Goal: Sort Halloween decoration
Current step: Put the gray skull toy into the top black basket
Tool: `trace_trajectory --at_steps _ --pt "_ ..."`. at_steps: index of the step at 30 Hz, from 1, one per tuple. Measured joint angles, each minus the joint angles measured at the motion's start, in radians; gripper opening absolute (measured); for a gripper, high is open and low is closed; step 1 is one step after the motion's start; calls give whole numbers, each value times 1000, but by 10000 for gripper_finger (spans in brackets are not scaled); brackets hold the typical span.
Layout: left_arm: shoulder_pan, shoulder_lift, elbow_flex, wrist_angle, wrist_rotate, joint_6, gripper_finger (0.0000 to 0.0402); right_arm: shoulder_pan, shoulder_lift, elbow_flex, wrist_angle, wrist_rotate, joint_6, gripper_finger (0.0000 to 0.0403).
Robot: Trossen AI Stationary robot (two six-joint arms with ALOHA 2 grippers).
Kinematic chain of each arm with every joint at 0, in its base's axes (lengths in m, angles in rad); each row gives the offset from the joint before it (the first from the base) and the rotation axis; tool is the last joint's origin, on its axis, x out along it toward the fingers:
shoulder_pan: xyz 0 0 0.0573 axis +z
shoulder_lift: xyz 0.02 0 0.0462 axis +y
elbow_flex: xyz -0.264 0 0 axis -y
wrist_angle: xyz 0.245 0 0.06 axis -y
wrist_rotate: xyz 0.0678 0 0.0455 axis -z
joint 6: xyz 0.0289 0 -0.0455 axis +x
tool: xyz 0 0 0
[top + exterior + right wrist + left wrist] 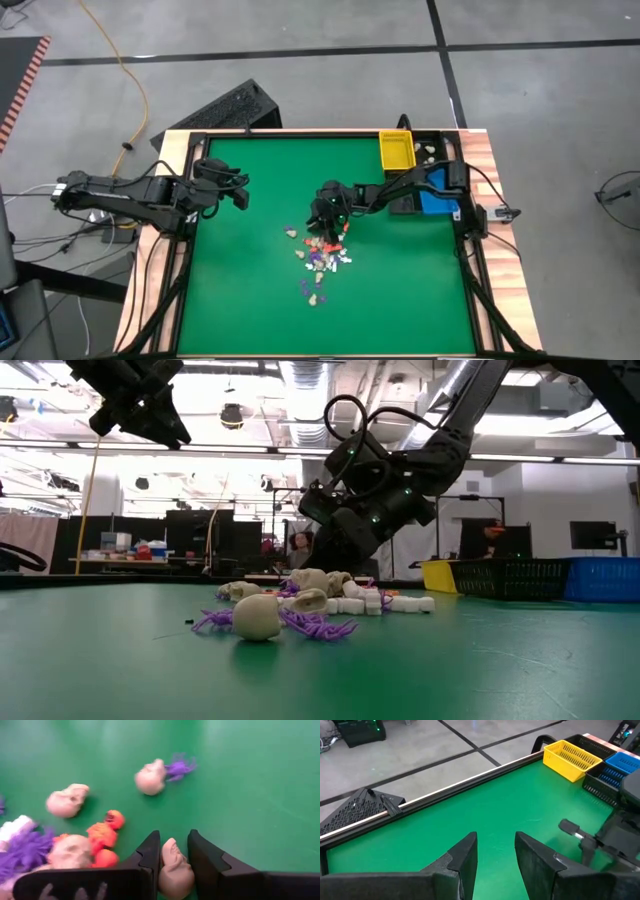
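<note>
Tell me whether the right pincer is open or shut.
Shut on a cream skull: in the wrist view the right pincer has both fingers pressed against the skull's sides, just above the green table.

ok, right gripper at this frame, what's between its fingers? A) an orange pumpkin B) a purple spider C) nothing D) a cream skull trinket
D: in the right wrist view the right gripper has its dark fingers closed on either side of a cream skull trinket, with the orange pieces and purple pieces lying loose on the green table beside it.
</note>
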Motion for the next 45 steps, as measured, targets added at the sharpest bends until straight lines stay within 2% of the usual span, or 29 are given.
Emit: trace_trajectory --at_steps 9,20,28,38,42,45 --pt "0 0 0 0 0 0 121 -50 -52 9 25 -5 0 101" --pt "0 0 0 0 0 0 121 -170 -215 11 -13 18 -14 102" --pt "0 0 0 0 0 0 121 -268 -324 12 -139 307 -5 102" --pt "0 0 0 0 2 0 121 -374 -391 12 -286 686 101 102" --pt "0 0 0 -2 10 0 121 -414 -398 12 -325 795 155 102" --pt "0 0 0 -4 23 0 121 -445 -398 12 -363 823 170 102"
